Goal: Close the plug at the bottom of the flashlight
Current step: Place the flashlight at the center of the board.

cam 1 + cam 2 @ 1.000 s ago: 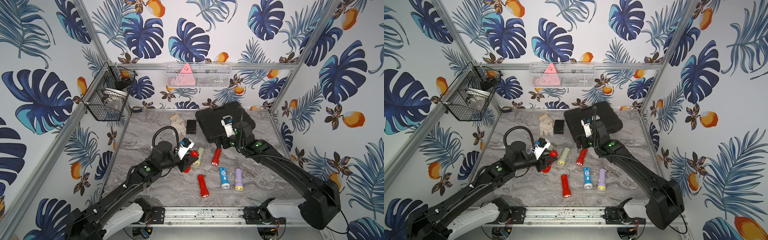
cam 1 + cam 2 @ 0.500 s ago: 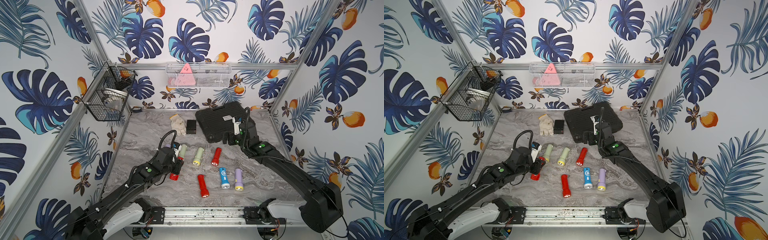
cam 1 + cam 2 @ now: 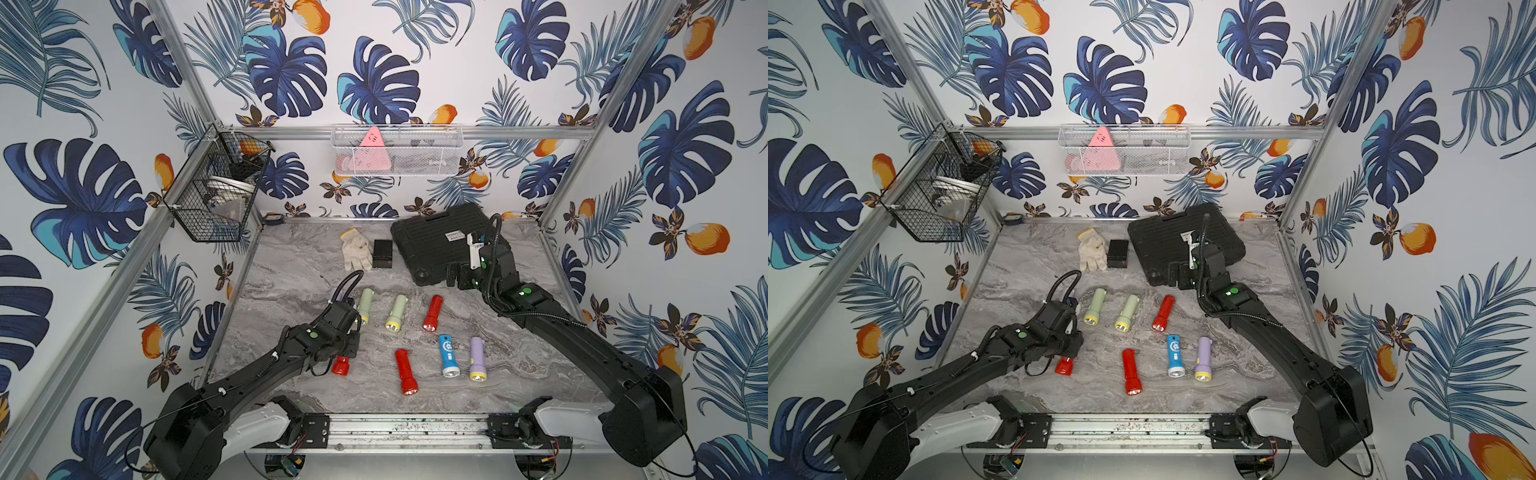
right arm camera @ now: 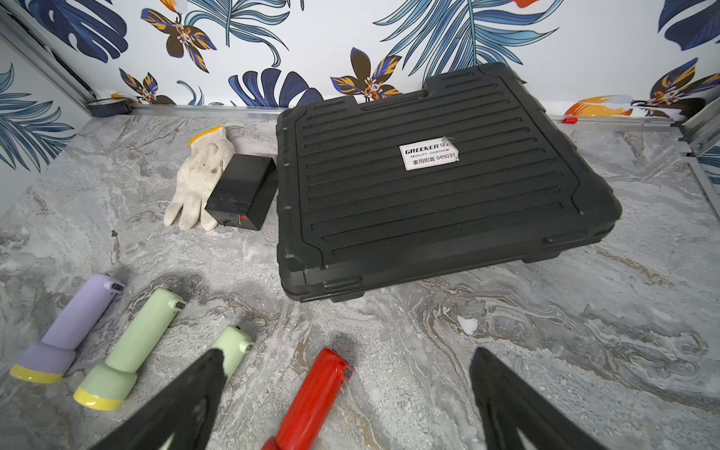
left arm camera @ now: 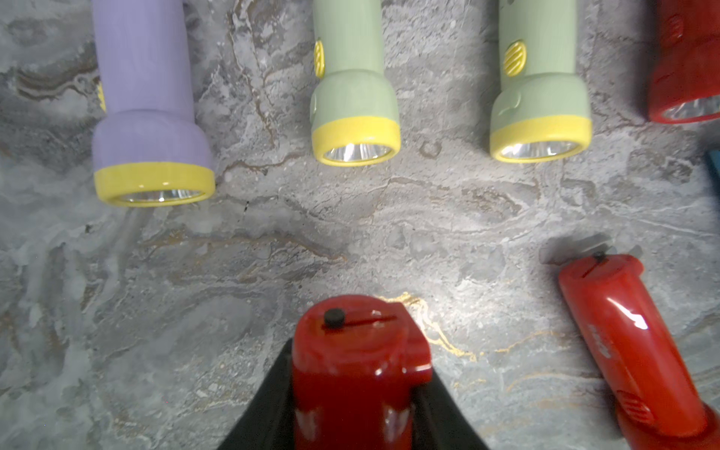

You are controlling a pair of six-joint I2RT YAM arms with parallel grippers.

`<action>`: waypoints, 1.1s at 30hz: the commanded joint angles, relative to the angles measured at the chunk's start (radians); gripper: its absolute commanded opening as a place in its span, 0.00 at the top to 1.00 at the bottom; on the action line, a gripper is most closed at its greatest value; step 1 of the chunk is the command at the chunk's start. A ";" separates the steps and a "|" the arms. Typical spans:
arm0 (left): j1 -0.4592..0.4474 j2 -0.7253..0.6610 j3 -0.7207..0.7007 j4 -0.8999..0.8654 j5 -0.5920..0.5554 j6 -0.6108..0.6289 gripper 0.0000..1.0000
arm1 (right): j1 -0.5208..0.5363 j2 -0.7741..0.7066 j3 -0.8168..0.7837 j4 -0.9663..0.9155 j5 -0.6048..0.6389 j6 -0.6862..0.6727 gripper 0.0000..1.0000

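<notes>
Count: eight flashlights are counted: three red, two green, two purple, one blue. One black case, one white glove and one small black box are also seen.
Grip: one red flashlight is pinched between the fingers of the left gripper, at the table's front left.
Direction: its long axis runs front to back. The lens is turned to the front rail and the plug end to the green pair.
Right side: the right gripper is spread wide, with nothing held.

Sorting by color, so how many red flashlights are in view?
3: held red flashlight in the left hand; back-row red flashlight beside a green flashlight; front red flashlight beside the blue flashlight. The left arm may hide more.
</notes>
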 commanded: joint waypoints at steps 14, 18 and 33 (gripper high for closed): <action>0.004 0.163 0.008 0.017 0.049 -0.062 1.00 | 0.000 -0.007 0.003 0.004 0.032 -0.008 0.00; 0.005 0.196 0.013 0.014 0.057 -0.068 0.98 | 0.000 -0.006 0.004 0.001 0.031 -0.011 0.00; 0.005 0.272 0.057 -0.041 0.055 -0.083 0.56 | 0.000 -0.019 -0.002 0.004 0.029 -0.018 0.00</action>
